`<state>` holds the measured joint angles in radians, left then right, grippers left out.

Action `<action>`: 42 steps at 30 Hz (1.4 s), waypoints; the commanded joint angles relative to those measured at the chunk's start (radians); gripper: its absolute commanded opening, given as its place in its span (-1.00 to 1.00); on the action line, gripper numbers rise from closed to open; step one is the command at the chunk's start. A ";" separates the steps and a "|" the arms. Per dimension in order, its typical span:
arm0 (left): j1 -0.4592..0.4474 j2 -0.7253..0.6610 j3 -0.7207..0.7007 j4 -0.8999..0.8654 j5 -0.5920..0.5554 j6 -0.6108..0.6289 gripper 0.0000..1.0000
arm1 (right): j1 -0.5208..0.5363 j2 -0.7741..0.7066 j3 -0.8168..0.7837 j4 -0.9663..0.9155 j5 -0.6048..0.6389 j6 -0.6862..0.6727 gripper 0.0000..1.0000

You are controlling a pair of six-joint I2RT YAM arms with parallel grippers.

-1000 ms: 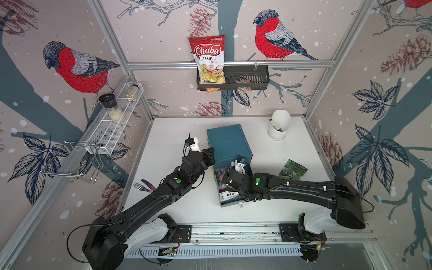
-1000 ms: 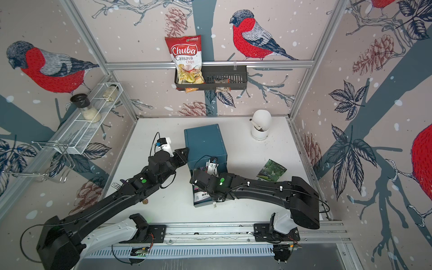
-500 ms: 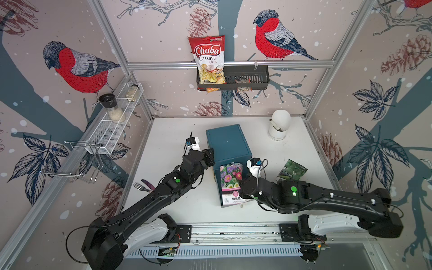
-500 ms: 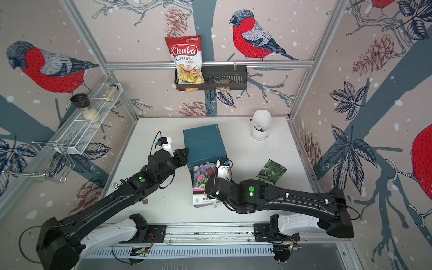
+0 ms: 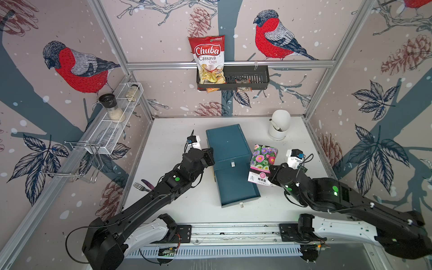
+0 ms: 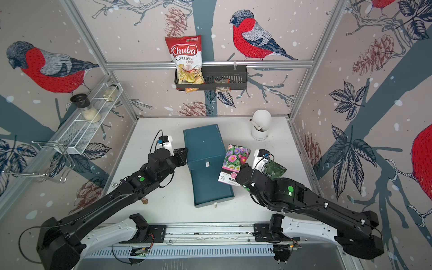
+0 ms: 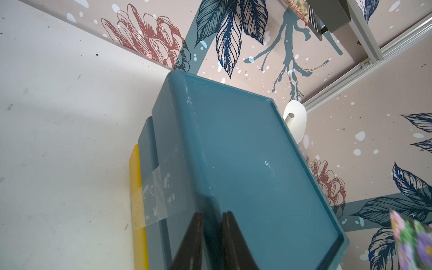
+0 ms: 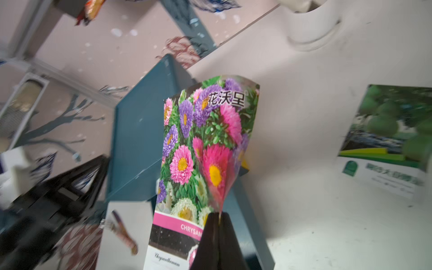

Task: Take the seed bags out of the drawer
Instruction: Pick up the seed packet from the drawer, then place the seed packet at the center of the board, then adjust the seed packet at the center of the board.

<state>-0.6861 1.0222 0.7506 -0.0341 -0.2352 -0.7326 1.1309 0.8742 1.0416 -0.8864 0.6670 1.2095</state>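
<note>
- Right claw [image 8: 218,214]: closed tight on the right side edge of the glossy pink-and-purple flower seed packet [image 5: 263,159], toward its lower part.
- That flower seed packet [image 8: 205,140] is held up off the white desk [image 5: 177,205], standing roughly upright with its upper part curling. In both top views it hangs just beside the right wall of the drawer [image 5: 236,187].
- Green-and-white seed packet [image 6: 275,169]: lies flat on the desk near its right edge, right of the raised packet. The right wrist partly covers it in a top view; the right wrist view [image 8: 388,140] shows it more fully.
- Teal plastic drawer box [image 5: 228,145]: stands mid-desk, with the drawer pulled out toward the near edge.
- Left claw [image 7: 214,215]: nearly closed, with its fingertips at the rounded left edge of the box's top, pinching nothing.
- White round cup [image 5: 279,127]: sits near the far right corner of the desk.
- Metal fork [image 5: 140,187]: rests by the left edge, beside the left arm.
- Red chips bag [image 5: 209,58]: stands in the black wall basket [image 5: 254,76] on the back wall.
</note>
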 commanded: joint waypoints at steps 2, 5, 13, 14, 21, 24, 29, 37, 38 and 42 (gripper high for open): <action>0.013 0.004 0.017 -0.121 0.010 0.052 -0.64 | -0.281 0.001 -0.056 0.031 -0.178 -0.125 -1.00; 0.020 0.006 0.030 -0.125 0.024 0.072 -0.63 | -0.477 -0.005 -0.128 0.111 -0.319 -0.220 -1.00; 0.022 -0.007 0.080 -0.108 0.182 0.082 0.16 | -0.734 0.120 -0.276 0.269 -0.485 -0.383 -1.00; 0.023 -0.011 0.087 -0.110 0.190 0.076 0.21 | -0.745 0.136 -0.286 0.286 -0.486 -0.392 -1.00; 0.021 -0.006 0.104 -0.126 0.234 0.050 0.21 | -0.802 0.269 -0.354 0.418 -0.549 -0.413 -1.00; 0.021 0.009 0.111 -0.185 0.169 0.034 0.10 | -0.819 0.313 -0.378 0.482 -0.576 -0.419 -1.00; 0.020 0.017 0.115 -0.256 0.117 0.034 0.12 | -0.845 0.374 -0.395 0.545 -0.583 -0.431 -1.00; 0.016 0.010 0.106 -0.247 0.146 0.045 0.17 | -0.859 0.526 -0.402 0.616 -0.577 -0.446 -1.00; 0.016 0.011 0.104 -0.247 0.146 0.046 0.17 | -0.862 0.539 -0.403 0.624 -0.570 -0.444 -1.00; 0.015 0.016 0.087 -0.243 0.143 0.043 0.15 | -0.899 0.615 -0.400 0.652 -0.555 -0.435 -1.00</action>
<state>-0.6682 1.0367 0.8459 -0.2687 -0.0837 -0.6991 0.2470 1.4544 0.6418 -0.2531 0.0868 0.7811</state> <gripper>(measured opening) 0.580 0.069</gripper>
